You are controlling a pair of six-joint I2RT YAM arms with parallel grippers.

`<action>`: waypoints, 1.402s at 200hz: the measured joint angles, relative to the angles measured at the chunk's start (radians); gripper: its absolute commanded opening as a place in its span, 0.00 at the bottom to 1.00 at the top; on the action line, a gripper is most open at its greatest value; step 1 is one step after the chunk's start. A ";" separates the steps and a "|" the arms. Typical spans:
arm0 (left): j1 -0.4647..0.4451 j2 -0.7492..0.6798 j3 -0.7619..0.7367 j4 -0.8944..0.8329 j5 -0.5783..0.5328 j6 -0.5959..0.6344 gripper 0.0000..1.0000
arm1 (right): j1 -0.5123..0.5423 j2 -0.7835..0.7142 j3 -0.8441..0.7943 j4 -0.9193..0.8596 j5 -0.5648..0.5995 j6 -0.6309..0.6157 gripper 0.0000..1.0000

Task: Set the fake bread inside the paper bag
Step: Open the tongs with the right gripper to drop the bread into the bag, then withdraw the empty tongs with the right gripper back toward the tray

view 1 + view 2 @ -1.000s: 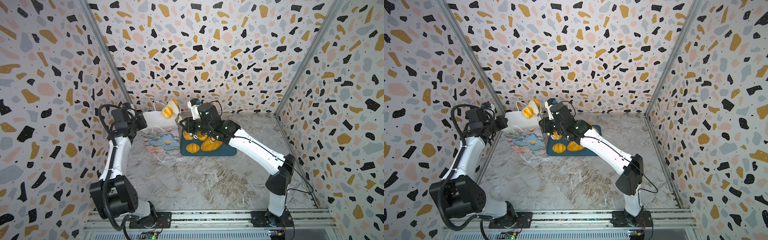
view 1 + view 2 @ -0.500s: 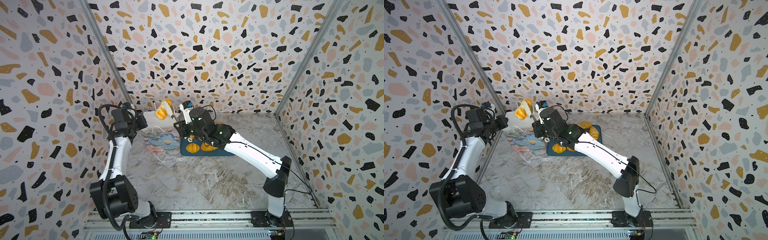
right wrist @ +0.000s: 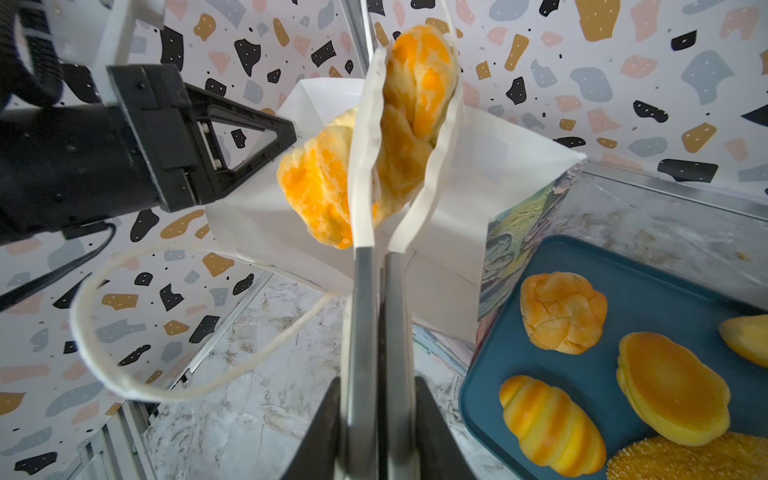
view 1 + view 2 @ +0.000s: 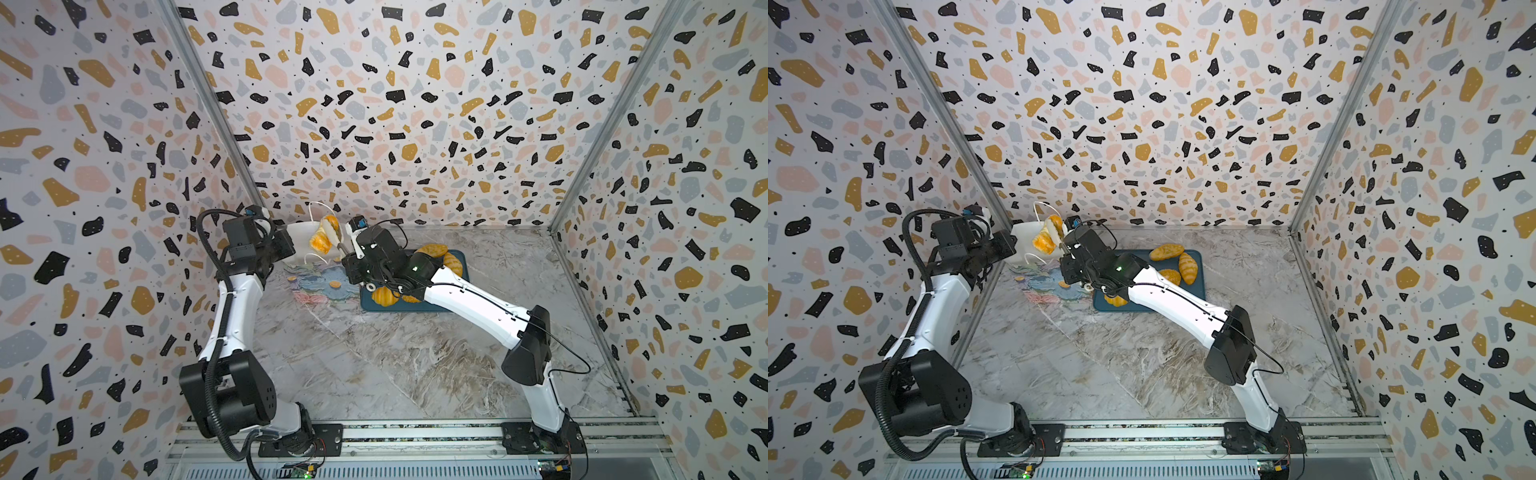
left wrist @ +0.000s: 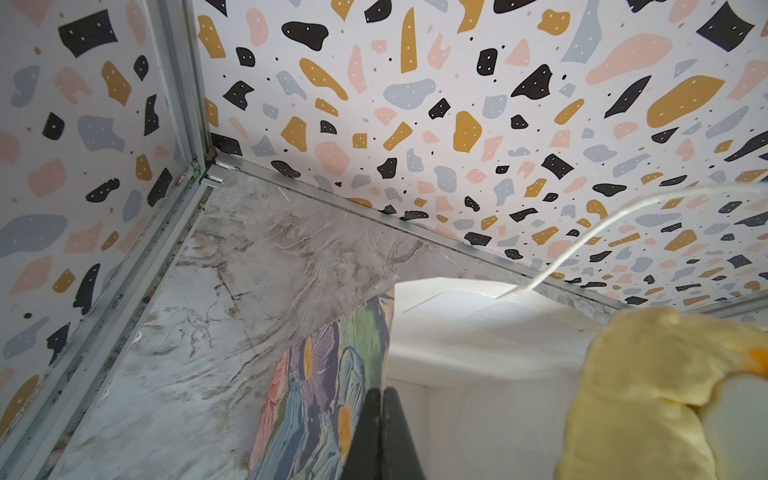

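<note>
Marble tabletop point(image 4: 374, 365) lying open | glossy golden knotted roll point(image 3: 411, 104) hanging at paper bag point(image 3: 478, 166) mouth, seemingly clearing rim | right gripper point(image 3: 376, 415) squeezing tongs point(image 3: 365, 311) around it | left gripper point(image 5: 380, 415) pinching bag wall

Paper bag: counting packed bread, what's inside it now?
The paper bag shows only white inner wall. The knotted roll, held in tongs at its mouth, hides the bottom.

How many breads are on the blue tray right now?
6 on the tray: crackled round bun, two ridged rolls, smooth oval bun, seeded loaf, and a cropped yellow piece. The right wrist view crops the tray, so more may be hidden.
</note>
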 measured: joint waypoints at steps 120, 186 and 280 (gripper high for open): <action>0.003 0.000 -0.003 0.008 0.010 -0.022 0.00 | 0.002 -0.001 0.022 -0.006 -0.029 -0.016 0.50; 0.009 0.000 -0.005 0.012 0.010 -0.037 0.00 | 0.002 -0.198 -0.188 0.031 -0.048 -0.064 0.50; 0.016 0.000 -0.008 0.013 0.010 -0.044 0.00 | -0.063 -0.467 -0.552 0.164 -0.021 -0.082 0.50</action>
